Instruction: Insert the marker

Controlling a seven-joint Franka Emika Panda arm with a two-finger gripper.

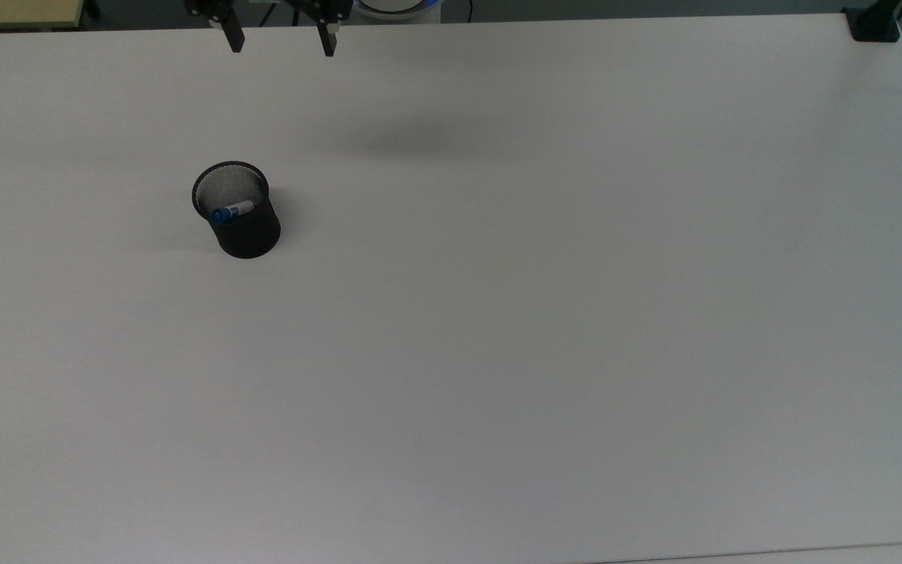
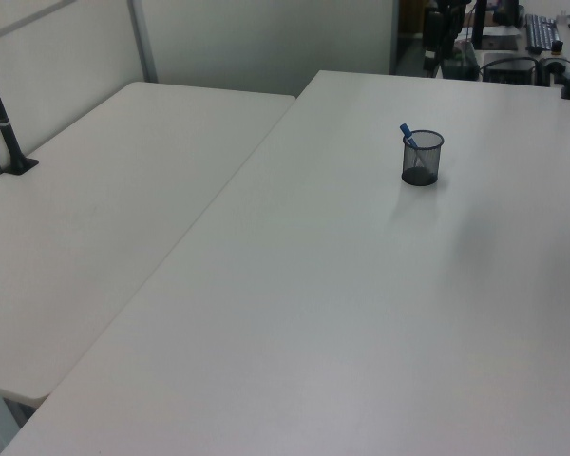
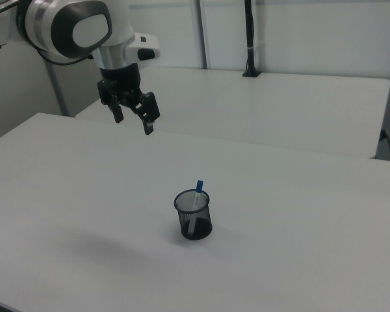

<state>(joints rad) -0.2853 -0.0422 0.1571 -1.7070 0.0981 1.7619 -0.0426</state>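
The slim white marker with a blue cap [image 1: 232, 210] stands inside the round black mesh cup [image 1: 247, 229], leaning on its rim, blue end up. The cup sits on the big white table [image 1: 545, 329]. The robot's black two-finger gripper [image 3: 134, 117] hangs high, well away from the cup, at about eleven o'clock in the right view. Its fingers [image 1: 329, 37] are spread apart and hold nothing.

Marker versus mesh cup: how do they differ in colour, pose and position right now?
Colour: the marker is white with a blue cap; the cup is black mesh. Pose: the marker leans against the rim, cap up; the cup stands upright. Position: the marker sits inside the cup, its cap poking above the rim; the cup rests on the table. Neither is touched by the open gripper.
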